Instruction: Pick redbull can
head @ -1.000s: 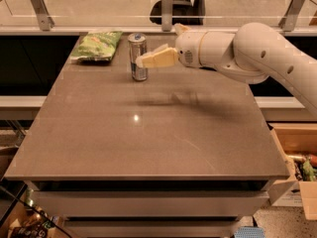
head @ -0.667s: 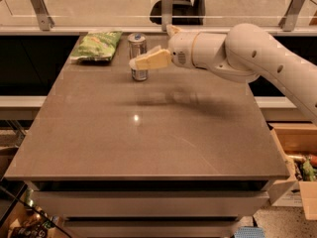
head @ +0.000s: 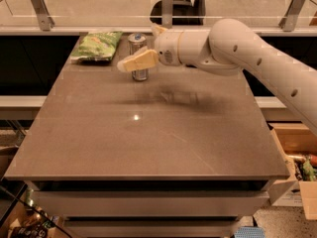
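Silver-and-blue slim redbull can (head: pixel 137 39) upright on grey worktop (head: pixel 148 143); gripper (head: pixel 138 47) fingers (head: pixel 141 61) spread astride it; squeeze and lift not yet done.

Can (head: pixel 137 39) stood near middle of far edge of table (head: pixel 148 143). Green snack bag (head: pixel 96 46) laid just left of it, toward far left corner. Gripper (head: pixel 133 59) held at can. Arm (head: pixel 247 48) stretched in from right, over far right corner. Glass rail (head: pixel 167 6) set behind far edge. Passage left over centre, near edge and both near corners.
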You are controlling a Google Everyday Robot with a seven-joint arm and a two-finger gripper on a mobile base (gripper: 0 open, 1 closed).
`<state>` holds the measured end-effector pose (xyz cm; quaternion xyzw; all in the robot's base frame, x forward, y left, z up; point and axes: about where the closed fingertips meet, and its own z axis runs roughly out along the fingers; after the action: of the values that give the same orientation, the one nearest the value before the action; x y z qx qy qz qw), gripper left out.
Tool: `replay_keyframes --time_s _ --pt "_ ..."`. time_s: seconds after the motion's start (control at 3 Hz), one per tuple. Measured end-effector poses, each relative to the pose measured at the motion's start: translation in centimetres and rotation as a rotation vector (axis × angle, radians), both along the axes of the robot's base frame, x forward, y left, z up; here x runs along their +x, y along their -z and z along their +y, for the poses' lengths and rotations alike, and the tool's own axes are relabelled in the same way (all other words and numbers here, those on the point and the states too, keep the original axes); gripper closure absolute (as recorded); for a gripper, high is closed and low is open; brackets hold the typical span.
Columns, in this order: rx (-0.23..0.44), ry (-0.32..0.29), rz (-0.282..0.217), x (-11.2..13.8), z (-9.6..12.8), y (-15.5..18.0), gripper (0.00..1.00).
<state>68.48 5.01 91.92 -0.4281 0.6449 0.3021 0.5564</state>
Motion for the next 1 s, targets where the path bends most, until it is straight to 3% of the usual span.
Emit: replay_keyframes --time_s 0.33,1.0 --pt "-0.007 -0.027 0.01 0.28 0.99 0.44 0.0" --pt "-0.006 -0.036 0.011 0.13 1.57 0.45 0.42"
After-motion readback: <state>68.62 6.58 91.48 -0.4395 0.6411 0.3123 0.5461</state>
